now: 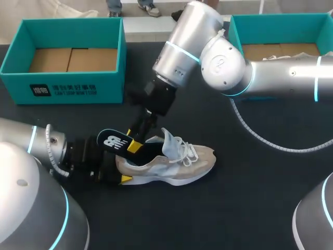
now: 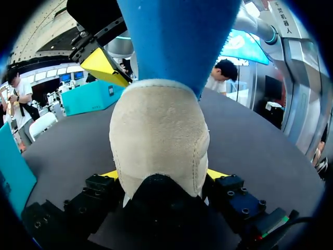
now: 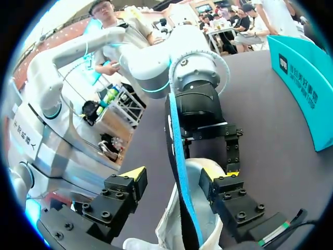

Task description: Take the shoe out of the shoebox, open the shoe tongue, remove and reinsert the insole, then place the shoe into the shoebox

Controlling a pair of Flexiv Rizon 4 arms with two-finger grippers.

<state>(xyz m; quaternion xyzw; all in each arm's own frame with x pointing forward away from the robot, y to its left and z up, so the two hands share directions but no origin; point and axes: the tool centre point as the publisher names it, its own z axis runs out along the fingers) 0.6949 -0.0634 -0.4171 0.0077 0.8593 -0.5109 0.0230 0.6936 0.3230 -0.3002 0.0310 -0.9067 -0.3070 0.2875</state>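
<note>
Blue insole (image 2: 177,36) sticking from shoe (image 1: 171,166) — L fingers (image 1: 125,179) clamp heel (image 2: 156,140), R fingers (image 1: 134,147) released round insole.

Beige and pale-blue sneaker (image 1: 171,165) upright on its sole, toe to R, heel to L, white laces loose. Tongue (image 1: 169,139) pulled up, standing. Insole (image 1: 112,141), black top w/ white logo, blue underside, half out of heel opening, front end still inside, tilted up over heel. Teal shoebox (image 1: 67,83) open at far L, brown cardboard inside; second shoebox (image 1: 270,23) far R, also open.
</note>
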